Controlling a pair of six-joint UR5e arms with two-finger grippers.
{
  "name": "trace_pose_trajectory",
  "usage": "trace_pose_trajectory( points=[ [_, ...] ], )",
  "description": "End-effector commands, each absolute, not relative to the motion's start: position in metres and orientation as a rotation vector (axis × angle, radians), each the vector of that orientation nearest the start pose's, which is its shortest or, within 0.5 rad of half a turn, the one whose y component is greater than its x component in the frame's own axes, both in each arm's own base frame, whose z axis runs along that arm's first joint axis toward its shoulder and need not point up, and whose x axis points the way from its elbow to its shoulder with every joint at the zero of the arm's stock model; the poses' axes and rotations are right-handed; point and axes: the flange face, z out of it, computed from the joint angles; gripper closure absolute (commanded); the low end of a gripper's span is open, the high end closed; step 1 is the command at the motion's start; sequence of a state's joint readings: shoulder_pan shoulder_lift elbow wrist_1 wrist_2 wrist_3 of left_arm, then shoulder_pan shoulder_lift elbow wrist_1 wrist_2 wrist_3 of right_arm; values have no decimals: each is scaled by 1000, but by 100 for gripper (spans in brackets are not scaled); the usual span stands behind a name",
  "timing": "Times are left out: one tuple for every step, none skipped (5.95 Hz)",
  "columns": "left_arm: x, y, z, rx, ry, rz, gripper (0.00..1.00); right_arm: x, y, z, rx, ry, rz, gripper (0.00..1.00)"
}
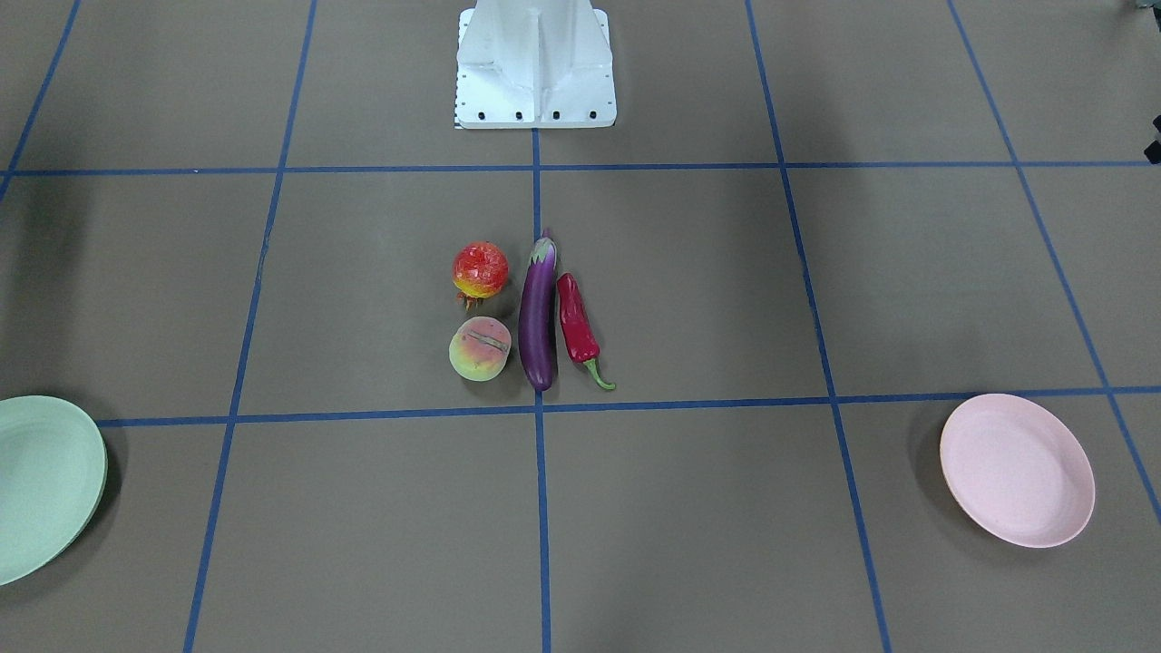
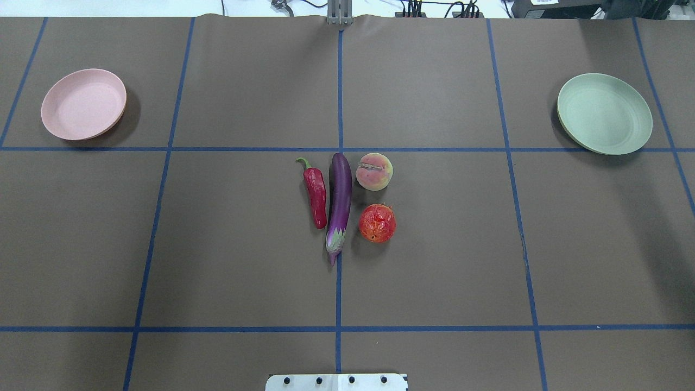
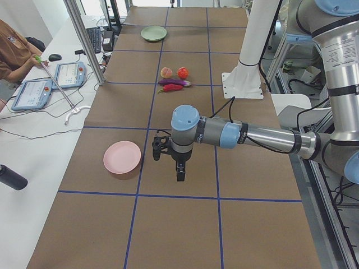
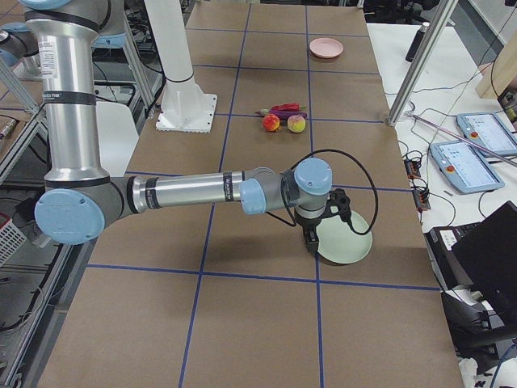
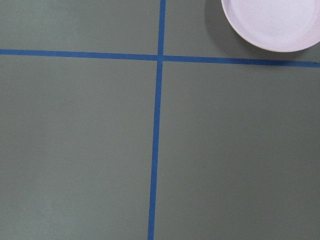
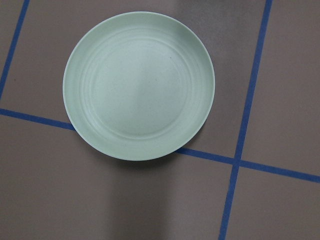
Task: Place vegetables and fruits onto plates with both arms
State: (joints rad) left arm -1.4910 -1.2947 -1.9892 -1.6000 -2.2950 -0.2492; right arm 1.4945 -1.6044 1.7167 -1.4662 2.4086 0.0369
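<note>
Overhead exterior view, mid-frame: a tight cluster of four, none on a plate yet. From left to right: red chili pepper (image 2: 316,191), purple eggplant (image 2: 340,201), then two fruits stacked up the frame, peach (image 2: 374,171) above, pomegranate (image 2: 377,222) below. Chili pepper and eggplant side by side, nearly touching, long axes both up-and-down the frame along the central blue tape line (image 2: 339,293). Chili stem toward the top edge, eggplant cap toward the bottom edge and the white pedestal base (image 2: 336,382). Peach just beside the eggplant's upper half, pomegranate just beside its cap end.

Pink plate (image 2: 83,103) upper left, green plate (image 2: 604,114) upper right, both bare, both well apart from the cluster.

No gripper in the overhead frame, just a bit of the left one at the front-facing frame's right edge. In the exterior left view, left gripper (image 3: 179,175) pointing down above the table, just right of the pink plate, cluster far up the frame beyond it. In the exterior right view, right gripper (image 4: 309,239) pointing down at the left rim of the green plate, cluster likewise up the frame. Spread or pressed together: cannot tell for either, with the wrist views giving only table, tape and plate.

Judged: nothing begun. Chili pepper and eggplant on the left gripper's side, fruits on the right gripper's side. Probably a long inward reach for each, then jaws set across the overhead frame's left-right line to close on a vegetable's short axis. Risk of nudging a neighbour, given how tightly things lie.
</note>
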Motion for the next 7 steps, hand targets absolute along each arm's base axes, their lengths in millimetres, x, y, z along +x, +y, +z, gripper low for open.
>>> trace_pose_trajectory(
  points=[
    [-27, -384, 577, -20, 868, -103, 0, 26, -463, 581, 165, -849, -126, 0],
    [-28, -381, 574, -8, 867, -97, 0, 26, -460, 584, 159, -850, -125, 0],
    [-29, -381, 578, -10, 848, -99, 0, 26, -453, 587, 152, -852, -121, 0],
    [-32, -381, 584, -6, 802, -105, 0, 26, -447, 584, 156, -858, -124, 0],
    [-32, -381, 584, -9, 803, -107, 0, 26, -446, 583, 157, -860, -124, 0],
    [-31, -381, 588, -12, 810, -101, 0, 26, -446, 583, 155, -860, -125, 0],
    [-32, -369, 598, -34, 813, -107, 0, 23, -446, 581, 151, -878, -127, 0]
  ],
)
